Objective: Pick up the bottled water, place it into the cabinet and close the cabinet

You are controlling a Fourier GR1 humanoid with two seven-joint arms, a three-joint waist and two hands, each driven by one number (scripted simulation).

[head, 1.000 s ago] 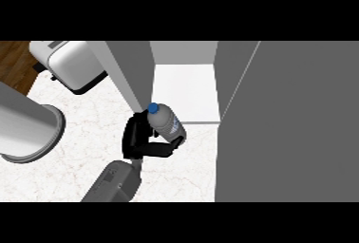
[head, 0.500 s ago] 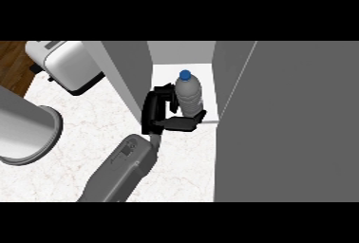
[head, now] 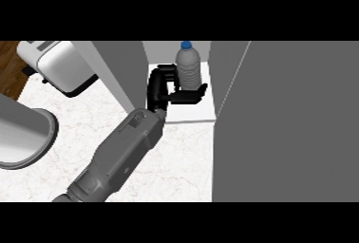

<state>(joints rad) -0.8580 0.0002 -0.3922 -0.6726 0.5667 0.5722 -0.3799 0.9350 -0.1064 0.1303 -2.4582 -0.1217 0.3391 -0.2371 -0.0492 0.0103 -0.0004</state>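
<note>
Bottled water (head: 186, 66), moved from over worktop (head: 184, 159) into cabinet (head: 191, 114); left robot hand (head: 163, 89) was curled round it, unreleased.

bottled water (head: 186, 64): upright inside cabinet (head: 191, 115) | left hand (head: 160, 88): around it from left | toaster (head: 63, 66): on counter (head: 182, 156), left of cabinet

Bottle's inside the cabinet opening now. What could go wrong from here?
The left hand is curled round the tall bottle, which could tip on release. The forearm runs close to the cabinet's left wall and may catch it pulling out. The open door could strike a bottle left near the shelf's front.
</note>
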